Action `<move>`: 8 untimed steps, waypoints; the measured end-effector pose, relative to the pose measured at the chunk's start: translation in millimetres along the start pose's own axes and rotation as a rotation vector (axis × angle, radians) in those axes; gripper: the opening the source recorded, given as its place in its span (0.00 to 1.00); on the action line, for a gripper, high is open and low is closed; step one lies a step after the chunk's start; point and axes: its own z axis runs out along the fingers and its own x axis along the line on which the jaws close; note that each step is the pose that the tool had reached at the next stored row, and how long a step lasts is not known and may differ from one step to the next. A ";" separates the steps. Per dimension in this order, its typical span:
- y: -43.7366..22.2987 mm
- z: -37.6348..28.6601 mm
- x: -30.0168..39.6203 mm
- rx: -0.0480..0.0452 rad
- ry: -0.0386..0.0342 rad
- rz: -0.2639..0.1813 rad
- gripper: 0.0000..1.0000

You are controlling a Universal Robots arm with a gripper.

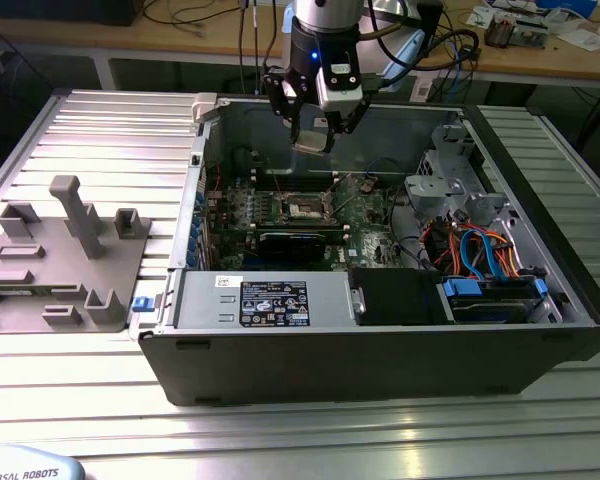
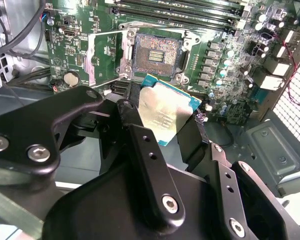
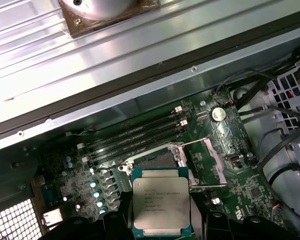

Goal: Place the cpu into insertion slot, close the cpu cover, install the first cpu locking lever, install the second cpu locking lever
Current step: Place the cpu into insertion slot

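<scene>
In the exterior view my gripper (image 1: 312, 138) hangs above the open computer case, shut on the cpu (image 1: 310, 146). The cpu (image 2: 166, 114) is a flat square chip with a silvery top, pinched at its edges between two black fingers (image 2: 140, 137). It is held in the air, a little way off the insertion slot (image 2: 156, 52). The slot is uncovered, its contact field showing. The cpu cover (image 2: 102, 59) stands swung open beside it. In the first wrist view the cpu (image 3: 161, 207) partly overlaps the insertion slot (image 3: 157, 160), with the open cpu cover (image 3: 206, 161) alongside.
The green motherboard (image 1: 365, 215) lies deep in the case, with long black memory slots (image 3: 135, 136) beside the socket. A black card (image 1: 295, 240), a power supply (image 1: 265, 300) and a drive bay with blue cables (image 1: 490, 275) crowd the case. A grey fixture (image 1: 65, 250) sits at the exterior view's left.
</scene>
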 end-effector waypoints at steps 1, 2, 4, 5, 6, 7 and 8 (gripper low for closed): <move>0.0 0.0 0.0 0.0000 -0.0001 0.001 0.54; 0.0 0.0 0.0 0.0000 -0.0001 0.001 0.54; 0.0 0.0 0.0 -0.0001 -0.0003 0.003 0.54; 0.0 0.0 0.0 -0.0001 -0.0003 0.004 0.54; 0.0 0.0 0.0 -0.0001 -0.0004 0.005 0.54; 0.0 0.0 0.0 -0.0001 -0.0005 0.005 0.54; 0.0 0.0 0.0 -0.0002 -0.0007 0.007 0.54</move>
